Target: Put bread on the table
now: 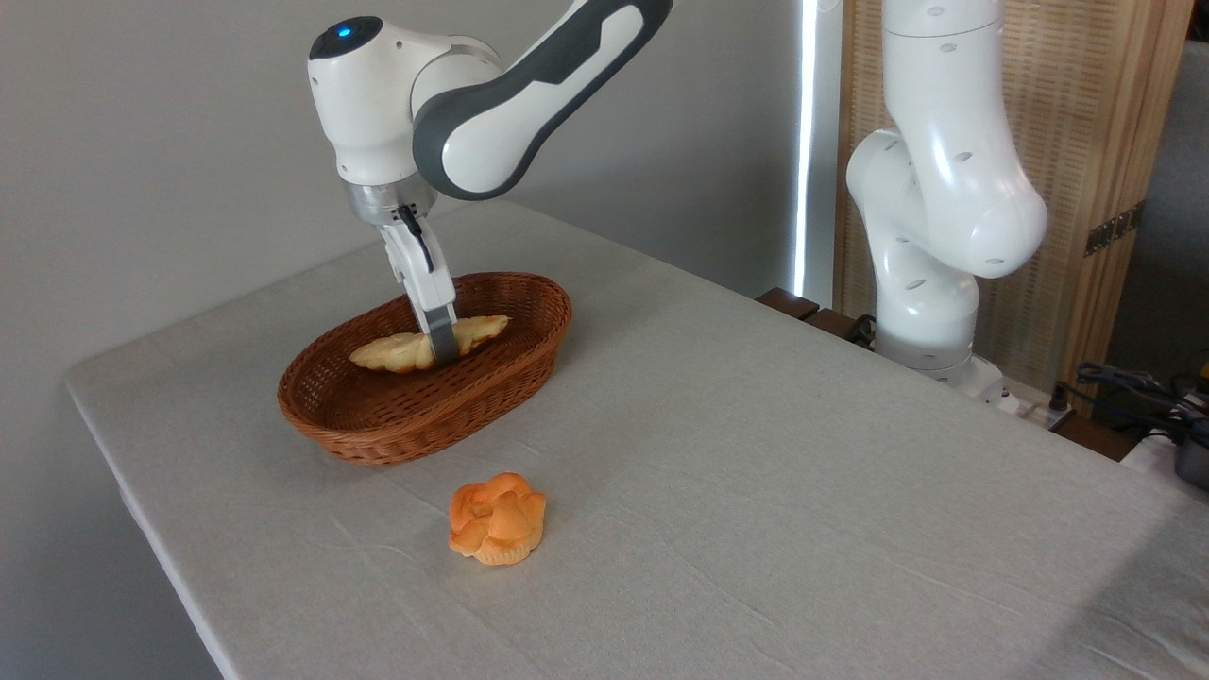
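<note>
A Franka arm's gripper (442, 351) reaches into a brown wicker basket (378, 416), its fingers at the middle of the pale golden bread (392, 352) inside. An orange muffin (498, 518) sits nearby on the grey-beige table (756, 472).

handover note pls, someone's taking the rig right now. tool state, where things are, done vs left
Tool: down inside the wicker basket, fingers at the middle of the bread. Cannot tell from this view whether it has closed on the loaf.
Bread: in the basket, lying lengthwise; cannot tell whether it is lifted off the bottom.
Muffin: on the table in front of the basket, not part of the job.
Done: tool brought to the bread.
Left: lift the bread out over the rim, set it on bare cloth, release.
</note>
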Tool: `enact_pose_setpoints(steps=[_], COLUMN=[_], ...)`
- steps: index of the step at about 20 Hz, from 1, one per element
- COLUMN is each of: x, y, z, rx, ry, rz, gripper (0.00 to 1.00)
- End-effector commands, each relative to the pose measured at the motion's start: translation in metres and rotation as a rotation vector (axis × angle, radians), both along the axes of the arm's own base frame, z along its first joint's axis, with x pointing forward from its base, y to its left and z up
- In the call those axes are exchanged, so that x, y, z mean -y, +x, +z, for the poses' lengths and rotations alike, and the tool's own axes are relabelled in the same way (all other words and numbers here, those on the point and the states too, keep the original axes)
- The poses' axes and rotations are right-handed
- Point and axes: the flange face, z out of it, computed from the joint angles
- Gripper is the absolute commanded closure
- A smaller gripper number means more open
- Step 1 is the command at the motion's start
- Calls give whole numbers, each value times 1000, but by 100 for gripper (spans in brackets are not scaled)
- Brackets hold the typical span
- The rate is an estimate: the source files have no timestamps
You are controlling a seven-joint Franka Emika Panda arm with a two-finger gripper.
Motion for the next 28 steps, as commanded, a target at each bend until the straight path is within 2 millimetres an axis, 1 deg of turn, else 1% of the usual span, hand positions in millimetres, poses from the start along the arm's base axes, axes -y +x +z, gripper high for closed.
enact_pose_setpoints(steps=[1, 3, 6, 8, 9, 11, 13, 16, 19, 20, 22, 23, 24, 25, 26, 28], x=[1, -2, -16, -36, -44, -72, -100, -146, -201, -217, -244, -253, -258, -267, -275, -275], y=[11, 15, 11, 14, 16, 22, 26, 31, 40, 42, 44, 44, 44, 44, 43, 42], z=[23, 31, 52, 74, 80, 96, 105, 103, 90, 86, 78, 73, 67, 64, 57, 39], rx=[37, 47, 47, 34, 19, 8, 6, -23, -62, -70, -86, -91, -100, -104, -116, -150], ry=[-37, -46, -39, -31, -23, -13, -6, 98, 145, 158, 182, 193, 202, 218, 229, 243], rz=[16, 36, 50, 75, 83, 120, 162, 195, 264, 284, 310, 304, 293, 299, 305, 303], gripper=[61, 61, 60, 60, 60, 60, 60, 58, 57, 53, 43, 31, 4, 0, 0, 0])
